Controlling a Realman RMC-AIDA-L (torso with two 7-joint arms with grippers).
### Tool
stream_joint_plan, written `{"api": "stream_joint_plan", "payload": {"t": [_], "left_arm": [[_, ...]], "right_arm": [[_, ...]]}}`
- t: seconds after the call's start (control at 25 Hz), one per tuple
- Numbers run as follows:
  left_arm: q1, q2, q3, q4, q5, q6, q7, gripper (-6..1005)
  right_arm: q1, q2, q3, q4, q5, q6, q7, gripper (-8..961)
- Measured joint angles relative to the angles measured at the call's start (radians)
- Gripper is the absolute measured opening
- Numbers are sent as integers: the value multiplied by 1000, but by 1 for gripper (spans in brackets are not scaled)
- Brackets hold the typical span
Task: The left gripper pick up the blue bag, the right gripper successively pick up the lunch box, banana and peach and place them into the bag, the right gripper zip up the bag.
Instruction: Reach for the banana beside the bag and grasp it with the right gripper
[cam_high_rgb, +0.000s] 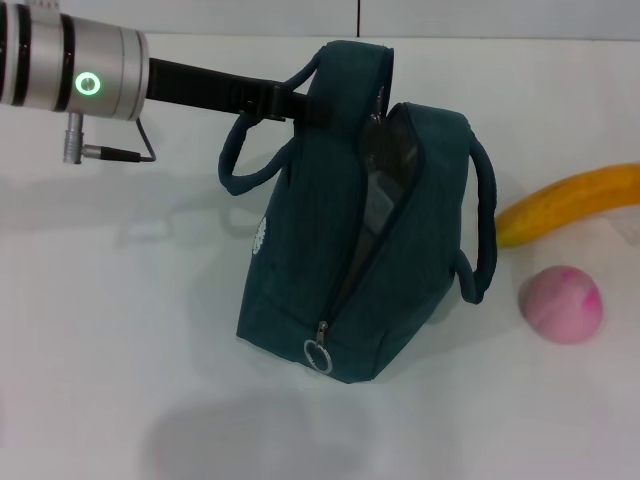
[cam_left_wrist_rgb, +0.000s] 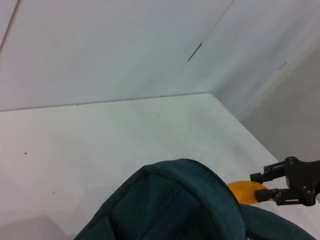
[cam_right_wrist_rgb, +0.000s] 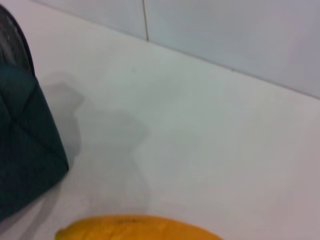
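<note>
Clamped on the top of the blue bag (cam_high_rgb: 350, 250), the left gripper (cam_high_rgb: 290, 103) holds it open. The peach is left on the table (cam_high_rgb: 100, 330); the right gripper (cam_left_wrist_rgb: 267, 186) is seen closed on the banana beyond.

I see a dark teal blue bag (cam_high_rgb: 300, 290) with a small white logo and silver ring pull, a yellow-orange banana (cam_high_rgb: 570, 203), a pale pink peach (cam_high_rgb: 561, 304) with a deeper pink patch, and a green ring glowing on the left arm's silver cuff (cam_high_rgb: 90, 82).
</note>
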Motion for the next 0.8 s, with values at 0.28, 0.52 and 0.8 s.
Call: {"api": "stream_joint_plan", "payload": {"t": [0.28, 0.52, 0.8], "left_arm": [[1, -1, 0, 0, 0, 0, 0, 47], [0, -1, 0, 0, 0, -1, 1, 47], [-10, -2, 0, 0, 0, -8, 1, 47]], "right_arm": [[-11, -3, 32, -6, 46, 25, 0, 404], [-13, -8, 47, 6, 65, 9, -1, 400], [3, -11, 39, 23, 47, -99, -16, 401]]}}
